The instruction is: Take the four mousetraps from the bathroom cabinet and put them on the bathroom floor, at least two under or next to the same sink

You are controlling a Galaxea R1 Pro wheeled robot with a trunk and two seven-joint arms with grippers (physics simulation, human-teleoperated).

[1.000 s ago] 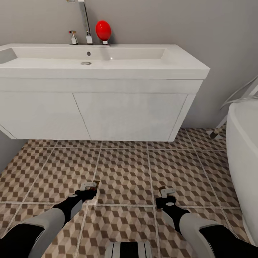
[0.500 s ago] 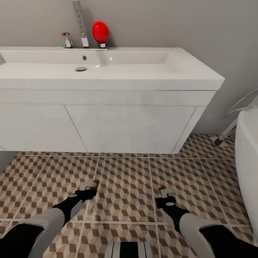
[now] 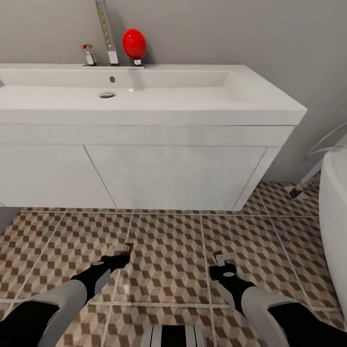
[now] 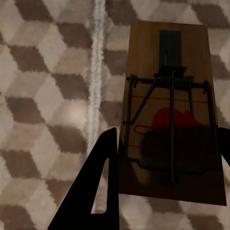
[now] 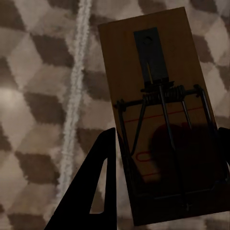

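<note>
Both grippers hang low over the bathroom floor (image 3: 168, 250) in front of the sink (image 3: 193, 96). My left gripper (image 3: 120, 251) is shut on a mousetrap (image 3: 126, 247). In the left wrist view this mousetrap (image 4: 172, 110) is a brown wooden board with a wire spring and a red mouse print, held flat between the black fingers (image 4: 103, 182) of the left gripper (image 4: 167, 143). My right gripper (image 3: 222, 259) is shut on a second mousetrap (image 3: 217, 252). The right wrist view shows that mousetrap (image 5: 160, 110) clamped in the right gripper (image 5: 167, 143), above the tiles. The cabinet is in view.
The sink tops a wide white vanity (image 3: 168, 176) with open floor under it. A chrome tap (image 3: 107, 33) and a red egg-shaped object (image 3: 134, 44) stand at the back of the basin. A white bathtub (image 3: 336, 202) borders the floor at the right.
The whole view has shifted: the sink and vanity now look closer and sit lower in the picture. Both arms keep the same pose, each with its mousetrap.
</note>
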